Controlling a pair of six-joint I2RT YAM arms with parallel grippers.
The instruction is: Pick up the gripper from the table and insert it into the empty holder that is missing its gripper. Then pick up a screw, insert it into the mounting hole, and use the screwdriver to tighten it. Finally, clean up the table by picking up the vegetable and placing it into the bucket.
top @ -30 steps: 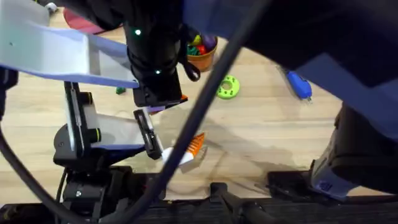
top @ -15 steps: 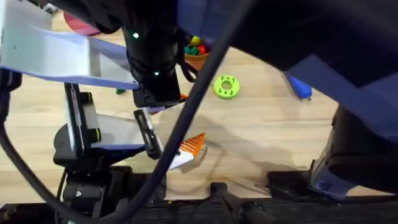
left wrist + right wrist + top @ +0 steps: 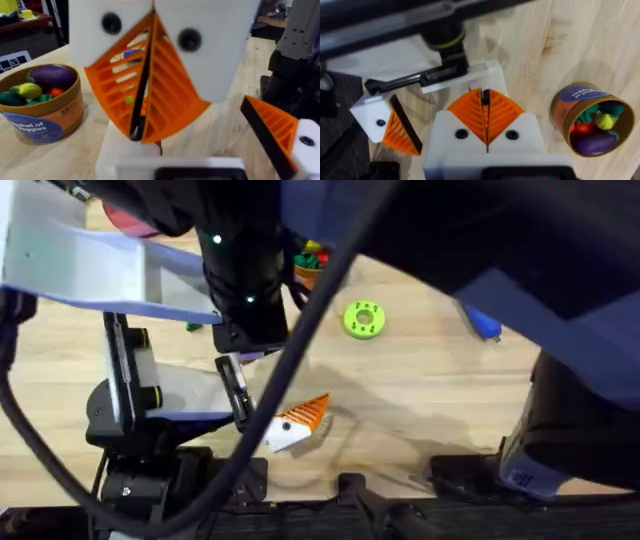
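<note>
Two grippers pressing shut over the claw, screwdriver lying off to the right

Both the left gripper [image 3: 145, 95] and the right gripper [image 3: 485, 117] are holding their orange pads together, a small dark screw apparently pinched at the fingertips. The gripper [image 3: 312, 412] is sitting against the holder [image 3: 285, 435] near the front edge, its point aiming away and rightward, so the insertion is looking done. The screw is making itself out at the fingertips. The screwdriver [image 3: 482, 323] is lying slantwise well right of both, likely nearer the right arm's base. The vegetable [image 3: 193, 327] is resting left of the bucket [image 3: 305, 277], apart from it and not yet inside; the bucket is carrying purple, yellow, red and green toy pieces.
</note>
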